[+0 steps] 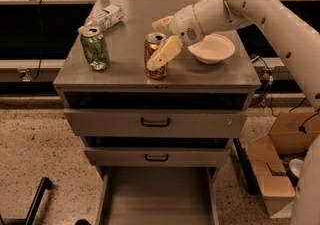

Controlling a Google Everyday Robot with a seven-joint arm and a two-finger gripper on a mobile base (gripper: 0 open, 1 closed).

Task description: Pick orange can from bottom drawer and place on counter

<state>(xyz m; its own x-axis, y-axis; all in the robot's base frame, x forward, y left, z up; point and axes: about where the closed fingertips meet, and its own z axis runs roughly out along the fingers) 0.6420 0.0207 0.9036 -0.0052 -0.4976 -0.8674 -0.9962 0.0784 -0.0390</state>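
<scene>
White arm (280, 24), entering from the right and cut off by the frame edge, reached left across the grey metal surface (125, 71) of the cabinet. Three drawers lay below the pincer: two shallow ones with black handles (155, 122) pushed in, and the bottom drawer (157, 201) pulled out, its front end cut off by the lower edge. One white bowl (212, 49) sat just right of the pincer. One white labelled bottle (102, 19) lay on its side, well left and behind. Two cans stood upright. The green can (95, 49) was to the left. The orange can (157, 70) was on the surface near its front edge, with orange-brown sides, a dark pattern and a silver top. The pincer (153, 44) was open around the orange can, one finger (164, 53) slanting across its near side and hiding part of the print, the other behind its rim.
</scene>
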